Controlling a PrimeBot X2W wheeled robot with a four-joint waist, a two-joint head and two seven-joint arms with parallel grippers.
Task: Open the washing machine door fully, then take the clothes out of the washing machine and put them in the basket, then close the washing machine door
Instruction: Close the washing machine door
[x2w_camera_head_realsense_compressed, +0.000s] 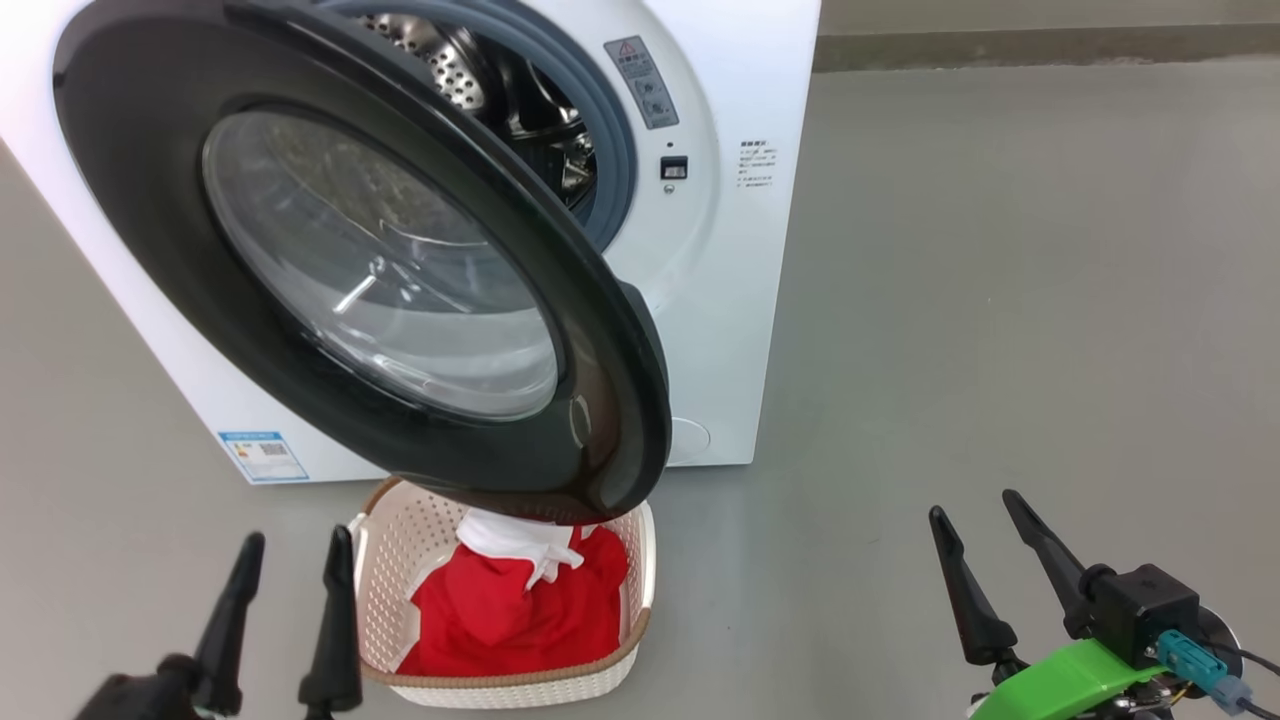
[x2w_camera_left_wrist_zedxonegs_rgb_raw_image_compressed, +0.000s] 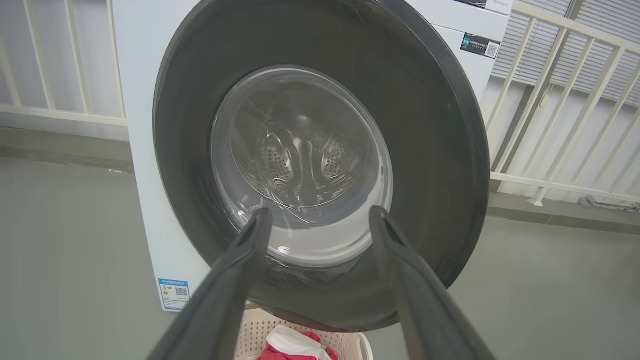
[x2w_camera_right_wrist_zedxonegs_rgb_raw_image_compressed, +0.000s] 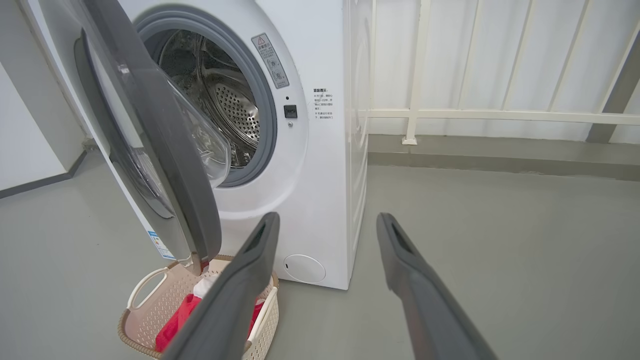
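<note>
Well, the unloading looks finished to me: the clothes (x2w_camera_head_realsense_compressed: 500, 610), red with a white piece on top, lie heaped in the basket (x2w_camera_head_realsense_compressed: 385, 560) on the floor just in front of the washing machine (x2w_camera_head_realsense_compressed: 740, 250). What shows of the drum (x2w_camera_head_realsense_compressed: 480, 70) looks bare. So the step in hand is shutting the washing machine door (x2w_camera_head_realsense_compressed: 380, 270).

The door stands part-way open, hinged on the left, its free edge swung out towards the near side and hanging over the far end of the basket. Whether its lower rim brushes the white cloth I cannot tell.

The left gripper (x2w_camera_head_realsense_compressed: 298, 538) hovers near the basket's left side with its fingers spread wide and nothing between them. Its wrist view looks squarely at the door's outer face. The right gripper (x2w_camera_head_realsense_compressed: 975, 506), equally spread and empty, is well apart to the right, over bare floor.

I'd push with the left one, on the black rim close to the free edge (not the bulging glass), since leverage is best there. The push should follow the door's arc rather than go straight in, and should carry on until the latch catches. It's worth watching that no cloth gets dragged along.
</note>
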